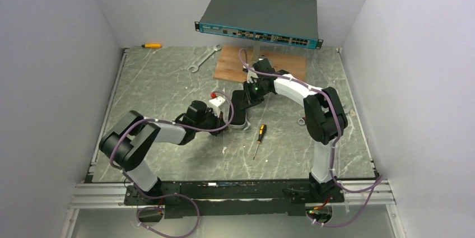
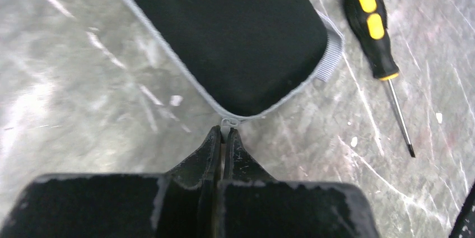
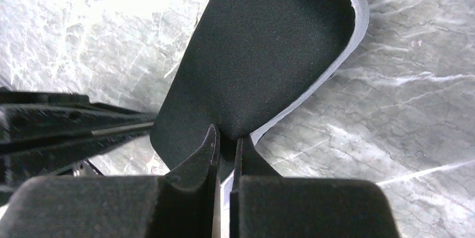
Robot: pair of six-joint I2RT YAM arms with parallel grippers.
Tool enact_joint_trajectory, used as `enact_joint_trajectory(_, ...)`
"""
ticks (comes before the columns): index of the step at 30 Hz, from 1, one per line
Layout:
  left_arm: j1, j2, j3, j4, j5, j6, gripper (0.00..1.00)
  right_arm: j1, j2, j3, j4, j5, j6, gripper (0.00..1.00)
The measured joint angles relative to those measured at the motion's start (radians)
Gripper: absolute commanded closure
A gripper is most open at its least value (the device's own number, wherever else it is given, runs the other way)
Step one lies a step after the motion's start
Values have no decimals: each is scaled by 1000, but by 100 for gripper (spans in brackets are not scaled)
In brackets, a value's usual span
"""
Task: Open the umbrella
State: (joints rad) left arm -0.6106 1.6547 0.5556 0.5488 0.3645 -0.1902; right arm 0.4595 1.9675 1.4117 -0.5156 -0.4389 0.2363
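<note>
The umbrella [image 1: 240, 109] lies packed on the table as a short black oblong with a pale rim. In the left wrist view the umbrella [image 2: 224, 31] fills the top, and a small pale zipper pull [image 2: 226, 122] sticks out at its near corner. My left gripper [image 2: 226, 133] is shut on that pull. In the right wrist view the umbrella [image 3: 263, 53] tilts up off the marble. My right gripper [image 3: 227, 135] is shut on the black fabric at its near edge. From above, the left gripper [image 1: 224, 113] and right gripper [image 1: 251, 97] meet over it.
A yellow-and-black screwdriver [image 1: 259, 137] lies just right of the umbrella, also in the left wrist view as the screwdriver [image 2: 374, 31]. At the back are a dark-grey network switch [image 1: 260, 17], a wooden board [image 1: 232, 64], a wrench [image 1: 203, 59] and a small yellow tool [image 1: 151, 45]. White walls close in three sides.
</note>
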Motion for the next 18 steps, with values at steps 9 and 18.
enact_joint_trajectory(9, 34, -51, -4, -60, -22, 121, 100, -1, 5, -18, 29, -68, -103, 100)
enact_joint_trajectory(18, 101, 36, 35, 50, -20, 223, 100, -9, 113, 110, -71, -269, -338, 100)
